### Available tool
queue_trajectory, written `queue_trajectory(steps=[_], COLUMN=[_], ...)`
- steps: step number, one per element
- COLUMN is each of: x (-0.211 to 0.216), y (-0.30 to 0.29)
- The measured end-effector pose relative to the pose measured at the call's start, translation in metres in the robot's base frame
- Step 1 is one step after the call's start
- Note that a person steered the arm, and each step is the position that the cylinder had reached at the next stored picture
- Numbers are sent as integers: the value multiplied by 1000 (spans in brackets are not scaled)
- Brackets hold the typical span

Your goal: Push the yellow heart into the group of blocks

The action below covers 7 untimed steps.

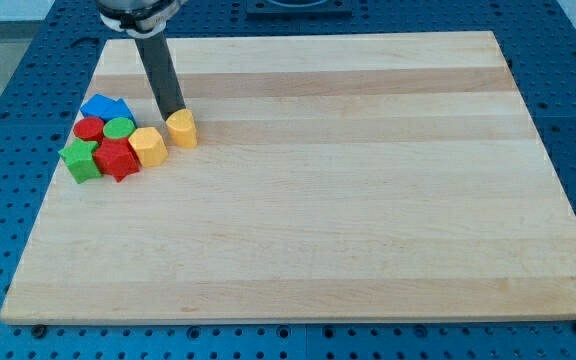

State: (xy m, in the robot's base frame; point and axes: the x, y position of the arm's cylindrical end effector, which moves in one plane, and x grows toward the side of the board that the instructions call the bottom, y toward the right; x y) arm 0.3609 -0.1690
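The yellow heart (182, 129) lies at the view's upper left, just to the right of the group of blocks. My tip (174, 113) touches the board at the heart's top edge, right against it. The group holds a yellow hexagon-like block (148, 146) next to the heart, a green round block (119, 127), a red round block (90, 127), a blue block (105, 106), a red star-like block (117, 159) and a green star-like block (80, 160). The heart stands a small gap away from the yellow hexagon-like block.
The wooden board (368, 200) lies on a blue perforated table (8, 120). The group sits close to the board's left edge. The arm's rod (158, 70) comes down from the view's top.
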Motion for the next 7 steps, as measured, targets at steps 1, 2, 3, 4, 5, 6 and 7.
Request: queue_trajectory(steps=[1,2,3,4,5,6,7], x=[-3,-22,-21,-2,16,24,24], y=[-1,24,80,106,86,53,22])
